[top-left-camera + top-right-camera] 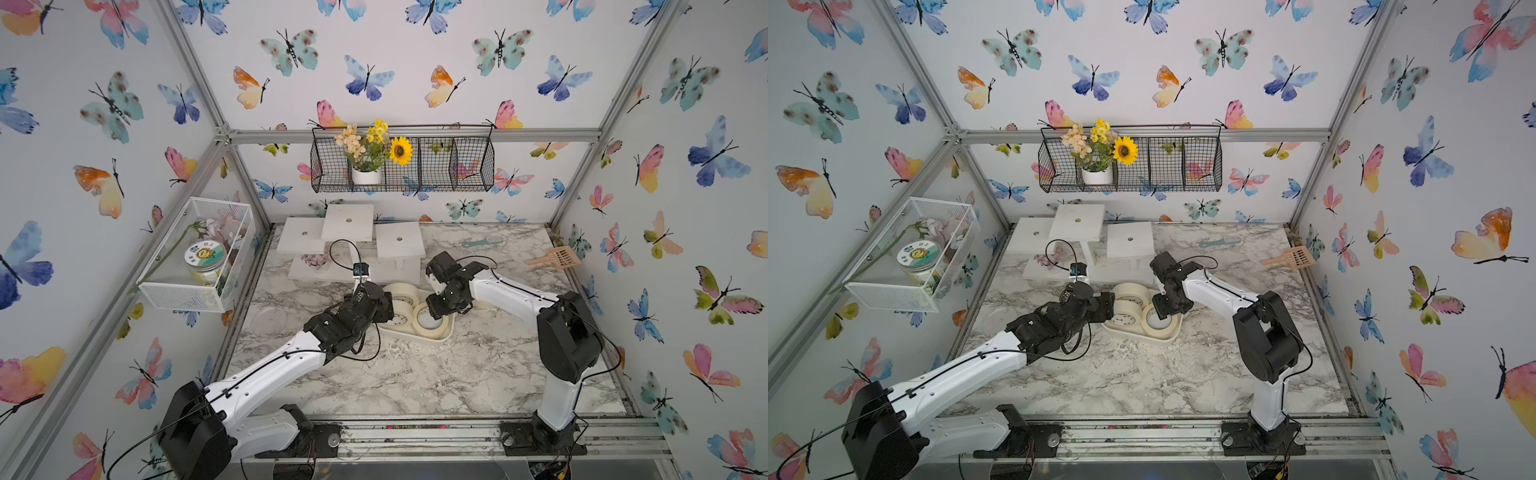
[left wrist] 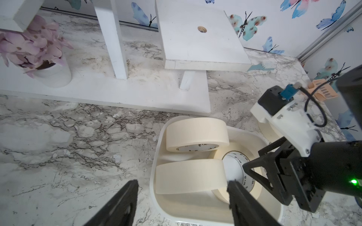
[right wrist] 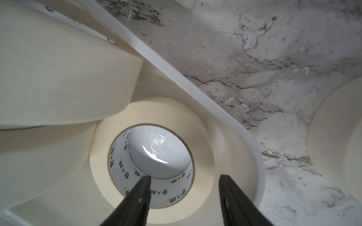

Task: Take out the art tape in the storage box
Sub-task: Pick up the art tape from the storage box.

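I see my right claw [image 3: 183,177] half spread, one finger inside the core of the flat roll [image 3: 152,111], one outside its wall (gaps either side, no squeeze). My left claw [image 2: 183,183] gapes wide, with an upright roll [image 2: 190,176] just ahead between its fingers. Three rolls of art tape [image 2: 196,131] sit in the storage box [image 1: 415,337].

A shallow white storage box [image 2: 161,137] with rounded corners sits mid-worktop [image 1: 415,374], holding three wide cream rolls of art tape with white printed cores. The flat roll [image 3: 152,109] at its right end lies hole up, glossy box floor showing through. The rear roll [image 2: 195,133] and front roll [image 2: 190,176] stand tilted, the front one overlapping the flat one. A fourth roll [image 3: 333,140] seems to lie just outside.
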You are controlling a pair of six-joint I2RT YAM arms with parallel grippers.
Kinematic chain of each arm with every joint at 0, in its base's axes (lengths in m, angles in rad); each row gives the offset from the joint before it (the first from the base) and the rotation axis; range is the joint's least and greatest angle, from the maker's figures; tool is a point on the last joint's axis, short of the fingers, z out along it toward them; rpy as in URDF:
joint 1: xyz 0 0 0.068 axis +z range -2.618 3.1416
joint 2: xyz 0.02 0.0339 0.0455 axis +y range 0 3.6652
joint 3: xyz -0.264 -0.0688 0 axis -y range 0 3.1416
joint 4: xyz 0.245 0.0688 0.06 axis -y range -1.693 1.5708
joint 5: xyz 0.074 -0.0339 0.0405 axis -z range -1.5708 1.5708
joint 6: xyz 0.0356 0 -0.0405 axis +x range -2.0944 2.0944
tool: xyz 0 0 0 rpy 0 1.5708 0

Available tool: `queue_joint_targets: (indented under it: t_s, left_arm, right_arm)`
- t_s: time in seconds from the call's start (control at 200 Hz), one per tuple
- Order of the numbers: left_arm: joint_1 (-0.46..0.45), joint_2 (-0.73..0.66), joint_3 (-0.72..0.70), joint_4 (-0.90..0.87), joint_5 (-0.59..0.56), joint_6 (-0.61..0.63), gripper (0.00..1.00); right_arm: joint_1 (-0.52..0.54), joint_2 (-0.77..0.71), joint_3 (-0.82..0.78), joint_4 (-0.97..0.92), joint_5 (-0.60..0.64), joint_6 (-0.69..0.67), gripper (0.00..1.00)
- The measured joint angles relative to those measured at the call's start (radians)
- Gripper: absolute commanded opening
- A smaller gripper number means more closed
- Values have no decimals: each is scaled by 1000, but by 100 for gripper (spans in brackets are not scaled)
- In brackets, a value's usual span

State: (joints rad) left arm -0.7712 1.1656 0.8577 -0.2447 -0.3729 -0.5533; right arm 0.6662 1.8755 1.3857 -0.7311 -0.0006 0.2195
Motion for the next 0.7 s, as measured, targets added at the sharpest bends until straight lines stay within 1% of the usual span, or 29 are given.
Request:
queue_joint_targets:
  t_s: [0.26,0.365,0.446,0.526,0.621,0.701]
  left_arm:
    - [12,-11,-23,-1,-7,-6,77]
    - [13,-11,-25,-1,-7,-6,77]
    - [13,-11,-25,-2,-8,-6,76]
    - [17,-13,-25,-2,-11,-6,76]
    - [18,-17,-25,-2,-13,-6,76]
    - [19,-18,-25,-2,-14,-6,76]
  right_arm:
    - [2,39,5,20,30,-4,63]
    - [0,67,17,40,36,-9,61]
    - [2,93,27,59,45,-16,55]
    - [1,109,31,69,61,-25,46]
    - [0,116,32,69,85,-34,31]
    - [0,117,33,55,87,-56,23]
